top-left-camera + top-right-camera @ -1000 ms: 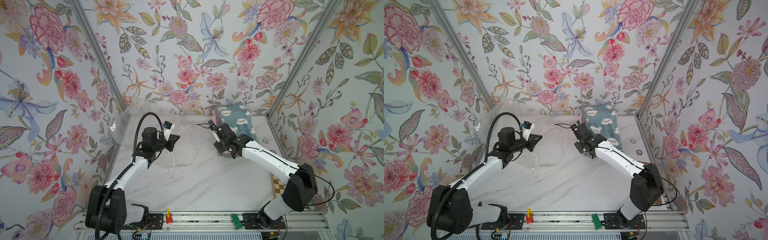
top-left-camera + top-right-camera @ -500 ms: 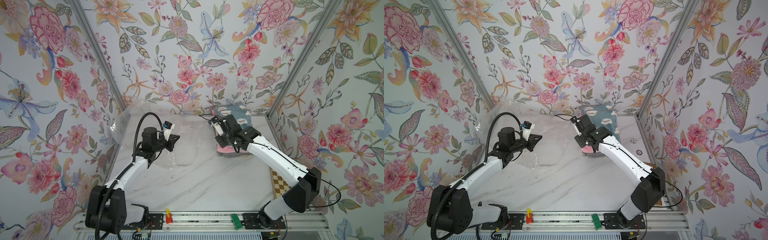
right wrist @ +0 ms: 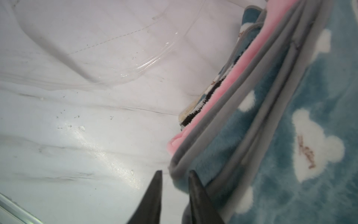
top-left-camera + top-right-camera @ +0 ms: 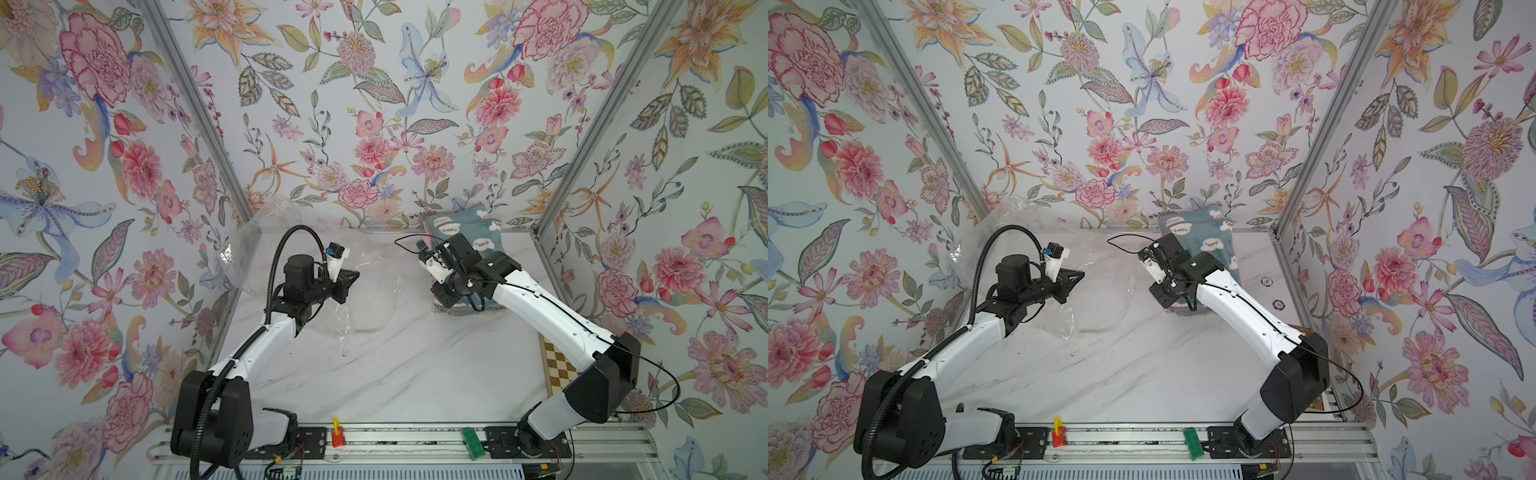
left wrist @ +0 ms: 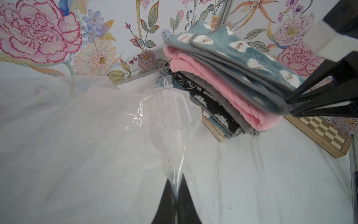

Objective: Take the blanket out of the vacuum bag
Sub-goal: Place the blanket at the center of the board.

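Observation:
The blanket (image 4: 478, 237) (image 4: 1208, 237), blue with white clouds, tops a folded stack at the back right, outside the vacuum bag. Below it lie pink, grey and black-and-white layers (image 5: 242, 56). The clear, crinkly vacuum bag (image 4: 374, 291) (image 4: 1100, 299) (image 5: 96, 126) sprawls over the left and middle of the table. My left gripper (image 4: 353, 276) (image 5: 176, 186) is shut on a fold of its plastic. My right gripper (image 4: 441, 296) (image 3: 174, 174) stands open at the near corner of the blanket (image 3: 290, 116), with the blanket's edge and some table showing between its fingers.
A wooden chessboard (image 4: 557, 365) (image 5: 325, 133) lies along the right edge of the marble table. Two small round chips (image 4: 1266, 281) sit near the right wall. Flowered walls close in the left, back and right sides. A metal rail (image 4: 395, 440) runs along the front.
The right gripper has shifted a little toward the back over the stack and its jaws have parted at the blue blanket's corner. The left arm and the bag have not moved.

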You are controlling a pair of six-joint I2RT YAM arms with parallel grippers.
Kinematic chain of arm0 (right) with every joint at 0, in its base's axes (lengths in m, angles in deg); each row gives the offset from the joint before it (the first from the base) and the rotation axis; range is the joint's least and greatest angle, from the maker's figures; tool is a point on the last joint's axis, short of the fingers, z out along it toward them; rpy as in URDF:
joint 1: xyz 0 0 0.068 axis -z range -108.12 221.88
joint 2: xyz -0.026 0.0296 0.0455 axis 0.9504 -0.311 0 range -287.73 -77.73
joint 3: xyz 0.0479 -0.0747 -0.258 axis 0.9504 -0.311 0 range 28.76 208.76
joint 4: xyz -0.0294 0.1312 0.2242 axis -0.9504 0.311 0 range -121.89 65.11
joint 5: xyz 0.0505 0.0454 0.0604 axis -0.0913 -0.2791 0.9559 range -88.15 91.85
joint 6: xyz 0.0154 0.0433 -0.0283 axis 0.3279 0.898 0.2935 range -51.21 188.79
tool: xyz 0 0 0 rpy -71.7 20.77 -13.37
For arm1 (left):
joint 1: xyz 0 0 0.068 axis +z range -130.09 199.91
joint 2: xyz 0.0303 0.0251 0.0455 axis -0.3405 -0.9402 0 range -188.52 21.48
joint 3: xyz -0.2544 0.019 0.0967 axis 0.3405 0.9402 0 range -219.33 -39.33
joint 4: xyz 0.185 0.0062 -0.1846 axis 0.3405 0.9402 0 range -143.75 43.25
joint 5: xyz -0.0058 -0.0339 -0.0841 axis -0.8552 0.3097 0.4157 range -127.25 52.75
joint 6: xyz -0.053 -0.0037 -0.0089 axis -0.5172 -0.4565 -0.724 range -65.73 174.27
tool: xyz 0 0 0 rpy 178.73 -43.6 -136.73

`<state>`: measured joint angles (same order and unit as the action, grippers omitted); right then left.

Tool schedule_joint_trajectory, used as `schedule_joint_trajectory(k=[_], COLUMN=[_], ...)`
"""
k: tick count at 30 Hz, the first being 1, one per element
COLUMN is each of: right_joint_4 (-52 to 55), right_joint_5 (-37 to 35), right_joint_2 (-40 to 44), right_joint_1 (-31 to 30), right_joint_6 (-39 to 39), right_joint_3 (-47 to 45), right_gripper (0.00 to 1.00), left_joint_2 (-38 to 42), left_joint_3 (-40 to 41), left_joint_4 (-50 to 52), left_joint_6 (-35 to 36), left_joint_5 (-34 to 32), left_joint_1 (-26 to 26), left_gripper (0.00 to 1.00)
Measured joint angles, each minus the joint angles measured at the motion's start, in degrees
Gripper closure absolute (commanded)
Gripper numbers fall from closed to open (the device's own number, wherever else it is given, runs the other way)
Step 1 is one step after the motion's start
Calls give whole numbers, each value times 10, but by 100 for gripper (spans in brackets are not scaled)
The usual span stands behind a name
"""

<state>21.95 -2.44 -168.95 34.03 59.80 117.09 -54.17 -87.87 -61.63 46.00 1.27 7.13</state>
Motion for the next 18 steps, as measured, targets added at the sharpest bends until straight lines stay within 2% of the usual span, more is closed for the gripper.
schedule_joint_trajectory(k=[4,9,13,18], right_joint_4=[4,-39,-108,-165], right_joint_5=[46,105,108,91], right_joint_2=[-1,18,53,56], right_joint_1=[8,86,146,142], right_joint_6=[5,54,102,140], right_joint_3=[6,10,-25,-96], right_gripper=[56,58,60,64], left_joint_2=[0,0,0,-3], left_joint_3=[0,0,0,0], left_joint_4=[2,2,3,3], left_joint_6=[0,0,0,0], left_joint_5=[0,0,0,0], left_joint_1=[0,-1,-1,-2], left_gripper=[98,98,98,98])
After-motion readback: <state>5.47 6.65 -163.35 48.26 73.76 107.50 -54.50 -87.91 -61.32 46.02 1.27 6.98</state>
